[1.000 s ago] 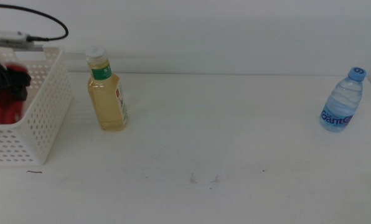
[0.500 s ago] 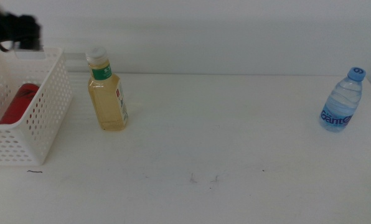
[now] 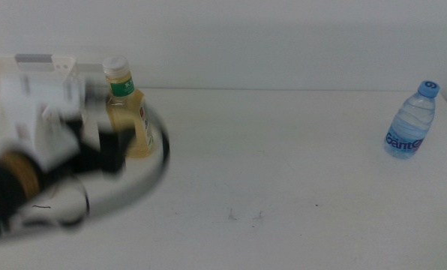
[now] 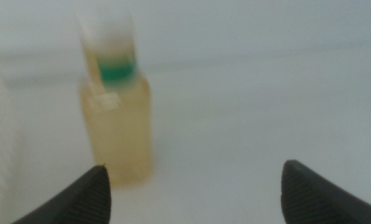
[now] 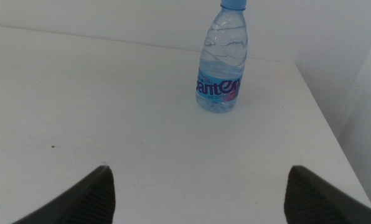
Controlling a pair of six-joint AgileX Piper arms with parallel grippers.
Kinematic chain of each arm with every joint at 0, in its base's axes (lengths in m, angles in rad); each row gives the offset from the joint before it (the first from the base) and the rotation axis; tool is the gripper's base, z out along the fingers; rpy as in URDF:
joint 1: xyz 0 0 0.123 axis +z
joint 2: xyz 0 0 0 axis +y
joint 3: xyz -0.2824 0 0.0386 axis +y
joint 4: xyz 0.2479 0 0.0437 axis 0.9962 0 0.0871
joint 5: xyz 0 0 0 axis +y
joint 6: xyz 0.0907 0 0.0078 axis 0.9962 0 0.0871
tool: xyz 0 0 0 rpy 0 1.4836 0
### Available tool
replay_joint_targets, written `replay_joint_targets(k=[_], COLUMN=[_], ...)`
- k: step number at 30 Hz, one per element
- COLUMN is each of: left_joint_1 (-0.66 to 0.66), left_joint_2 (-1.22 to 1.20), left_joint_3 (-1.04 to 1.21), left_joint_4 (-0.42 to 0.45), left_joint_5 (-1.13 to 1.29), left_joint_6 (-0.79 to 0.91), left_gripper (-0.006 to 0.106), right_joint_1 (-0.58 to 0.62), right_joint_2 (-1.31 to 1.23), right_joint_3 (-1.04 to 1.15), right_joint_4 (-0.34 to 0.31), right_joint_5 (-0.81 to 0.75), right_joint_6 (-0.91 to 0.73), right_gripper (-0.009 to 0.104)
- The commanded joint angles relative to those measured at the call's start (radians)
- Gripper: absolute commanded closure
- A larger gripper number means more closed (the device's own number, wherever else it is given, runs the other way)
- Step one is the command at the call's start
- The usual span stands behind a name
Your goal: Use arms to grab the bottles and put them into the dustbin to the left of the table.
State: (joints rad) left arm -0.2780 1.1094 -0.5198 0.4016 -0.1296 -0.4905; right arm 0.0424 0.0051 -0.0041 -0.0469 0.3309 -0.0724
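The left gripper (image 4: 192, 186), jaws spread wide and empty, is raised in front of the basket (image 3: 36, 64) and just beside the yellow bottle (image 4: 116, 118), while the right gripper (image 5: 198, 186), also wide open and empty, waits on the far side of the bench (image 3: 283, 150) facing the water bottle (image 5: 223, 62). The risk, I'd say, is a jaw clipping that tall, flat-sided, smooth plastic yellow bottle and toppling it against the perforated white basket, since it stands off-centre between the jaws; the ribbed, rounded water bottle is well apart from the basket
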Motion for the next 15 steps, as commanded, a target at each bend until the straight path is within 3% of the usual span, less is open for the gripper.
replay_joint_targets(k=[1, 5, 12, 15], left_joint_1=[0.031, 0.048, 0.048, 0.048], left_joint_2=[0.038, 0.172, 0.396, 0.500], left_joint_3=[0.147, 0.296, 0.286, 0.238], left_joint_4=[-0.046, -0.223, -0.330, -0.417], left_joint_5=[-0.287, -0.609, -0.803, -0.830], left_joint_6=[0.020, 0.217, 0.364, 0.379], left_gripper=[0.007, 0.007, 0.007, 0.007], right_joint_1=[-0.004, -0.004, -0.004, -0.004], right_joint_2=[-0.005, -0.005, -0.005, -0.005], right_joint_3=[0.004, 0.004, 0.004, 0.004], right_joint_4=[-0.003, -0.003, -0.003, -0.003], right_joint_5=[-0.016, -0.016, -0.016, -0.016], right_joint_6=[-0.002, -0.002, -0.002, -0.002], right_gripper=[0.008, 0.008, 0.008, 0.008])
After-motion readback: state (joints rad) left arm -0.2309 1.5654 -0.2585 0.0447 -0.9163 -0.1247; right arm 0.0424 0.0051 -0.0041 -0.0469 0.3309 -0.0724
